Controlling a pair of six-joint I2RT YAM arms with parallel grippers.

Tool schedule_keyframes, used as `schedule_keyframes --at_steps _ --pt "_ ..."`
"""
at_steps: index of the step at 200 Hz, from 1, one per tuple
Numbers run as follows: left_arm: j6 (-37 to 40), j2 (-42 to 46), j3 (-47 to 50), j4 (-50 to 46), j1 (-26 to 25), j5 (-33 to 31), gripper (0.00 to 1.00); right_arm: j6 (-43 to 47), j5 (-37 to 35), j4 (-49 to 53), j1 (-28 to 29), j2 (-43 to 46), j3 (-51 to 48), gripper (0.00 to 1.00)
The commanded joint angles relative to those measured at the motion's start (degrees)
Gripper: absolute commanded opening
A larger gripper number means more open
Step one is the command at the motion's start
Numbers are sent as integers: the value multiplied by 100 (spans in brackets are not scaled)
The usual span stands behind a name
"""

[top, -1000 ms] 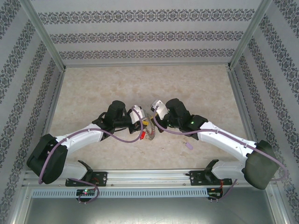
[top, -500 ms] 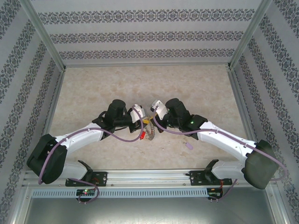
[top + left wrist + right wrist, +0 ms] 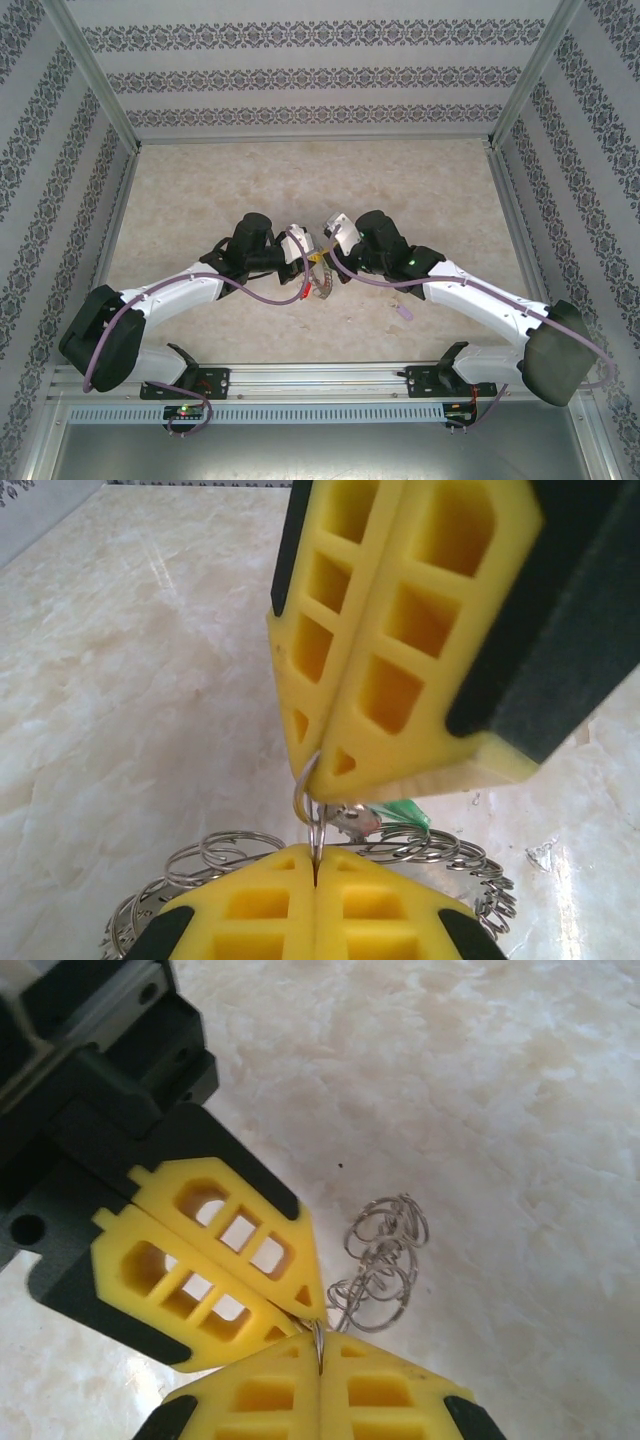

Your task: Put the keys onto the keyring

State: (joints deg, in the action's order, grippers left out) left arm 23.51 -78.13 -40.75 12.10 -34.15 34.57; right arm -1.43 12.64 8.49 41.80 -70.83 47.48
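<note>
Both grippers meet tip to tip over the table's middle in the top view, my left gripper against my right gripper. The keyring hangs just below them, a red tag at its left. In the left wrist view my left gripper is shut on a small wire loop, and the right gripper's fingers pinch the same loop from above. A key with a green tag hangs beside it, over the keyring's loops. In the right wrist view my right gripper is shut on that loop.
A lilac-tagged key lies on the marble table to the right of the grippers. Patterned walls and metal posts close off the table's sides and back. The left gripper's fingers press in at the upper left of the right wrist view.
My left gripper has closed onto the small wire loop. Both arms stay almost where they were, tips together over the keyring.
</note>
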Motion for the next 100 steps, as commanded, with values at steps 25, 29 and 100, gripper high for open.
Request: schedule_keyframes --at_steps 25,29,100 --pt "-77 114 247 388 -57 -104 0 -437 -296 -211 -282 49 -368 0" --pt "-90 115 265 417 -57 -120 0 -460 -295 -228 -288 49 -379 0" --pt "36 63 230 179 -57 -17 24 -296 132 -337 -102 69 24 0"
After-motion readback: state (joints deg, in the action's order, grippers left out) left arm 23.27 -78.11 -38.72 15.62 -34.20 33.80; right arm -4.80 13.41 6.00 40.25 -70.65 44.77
